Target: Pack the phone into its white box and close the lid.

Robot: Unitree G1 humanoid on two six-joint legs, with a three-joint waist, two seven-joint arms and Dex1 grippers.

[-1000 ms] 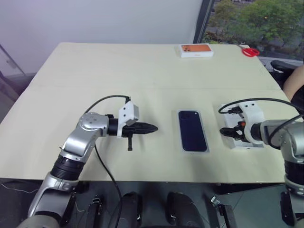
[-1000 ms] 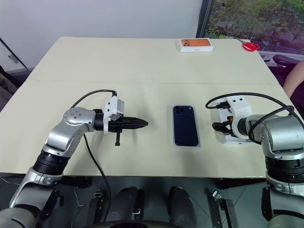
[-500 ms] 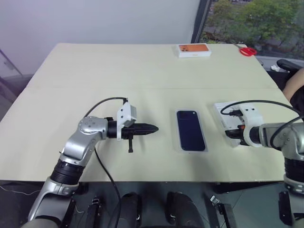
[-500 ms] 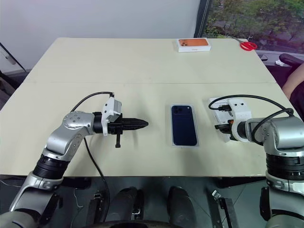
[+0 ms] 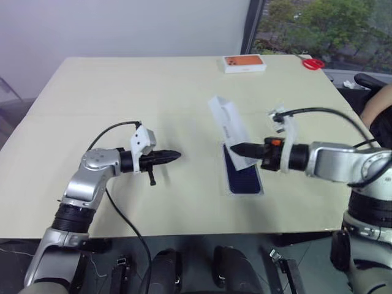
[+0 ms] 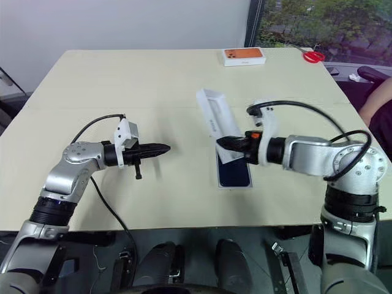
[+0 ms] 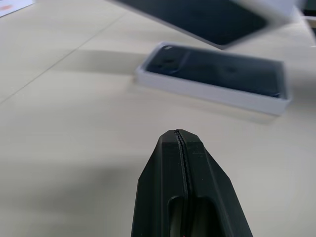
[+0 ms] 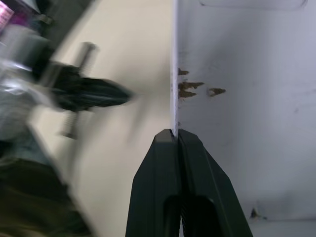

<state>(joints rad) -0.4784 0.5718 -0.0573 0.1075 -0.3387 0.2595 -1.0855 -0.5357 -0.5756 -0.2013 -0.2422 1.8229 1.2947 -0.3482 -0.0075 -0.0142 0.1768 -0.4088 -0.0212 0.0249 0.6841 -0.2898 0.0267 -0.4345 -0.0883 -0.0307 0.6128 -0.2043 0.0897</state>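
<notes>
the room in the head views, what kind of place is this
Probably an office or lab room, not a home: a large plain beige table against a bare white wall, and a big window at the far right looking out on trees. Red scissors and an orange-topped box lie at the table's far edge.

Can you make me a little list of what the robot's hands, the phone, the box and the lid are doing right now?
phone: lies flat in the white box on the table
lid: tilted in the air above the box, pinched at one edge
right gripper: shut on the lid
left gripper: shut, holds nothing, apart from the box
orange-topped box: far edge of the table
red scissors: far right corner
</notes>
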